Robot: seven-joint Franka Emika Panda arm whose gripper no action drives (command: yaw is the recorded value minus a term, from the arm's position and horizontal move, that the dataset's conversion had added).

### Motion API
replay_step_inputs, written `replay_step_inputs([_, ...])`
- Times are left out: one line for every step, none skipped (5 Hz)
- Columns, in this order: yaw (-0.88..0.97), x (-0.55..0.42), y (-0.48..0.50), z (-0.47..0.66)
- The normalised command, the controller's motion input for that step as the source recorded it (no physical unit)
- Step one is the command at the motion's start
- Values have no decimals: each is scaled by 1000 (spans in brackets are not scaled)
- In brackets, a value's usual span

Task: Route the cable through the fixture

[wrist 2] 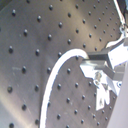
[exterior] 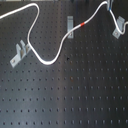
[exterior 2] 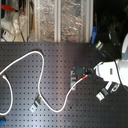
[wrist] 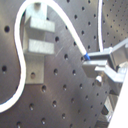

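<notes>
Black perforated metal board (exterior: 75, 95) carries three grey clips and a long thin white cable with a short red band (exterior: 47, 62).

In the first exterior view the cable enters from the first exterior view's left, dips into a low loop near mid-board and climbs past the red band (exterior: 82, 23). It rises to a blue-marked spot (exterior: 109, 6) at the top edge, then drops toward the first exterior view's right.

The small light-grey slanted clip with forked top (exterior: 118, 30) sits at the first exterior view's right. The cable runs just beside it there; whether it lies between the prongs cannot be told.

An upright narrow grey clip (exterior: 70, 21) stands just beside the red band, on the first exterior view's left of it. A larger U-shaped grey clip with flat foot (exterior: 19, 52) is further toward the first exterior view's left, near the cable loop but apart from it.

The white robot arm (exterior 2: 114, 70) reaches in from the second exterior view's right.

The metal two-finger gripper (wrist: 95, 60) is narrow, pinching the cable at the blue mark in the first wrist view. The second wrist view shows the cable arcing away from the fingertips over bare board.
</notes>
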Motion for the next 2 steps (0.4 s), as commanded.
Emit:
replay_step_inputs([40,12,-550,-277])
replay_step_inputs([37,-21,-511,-83])
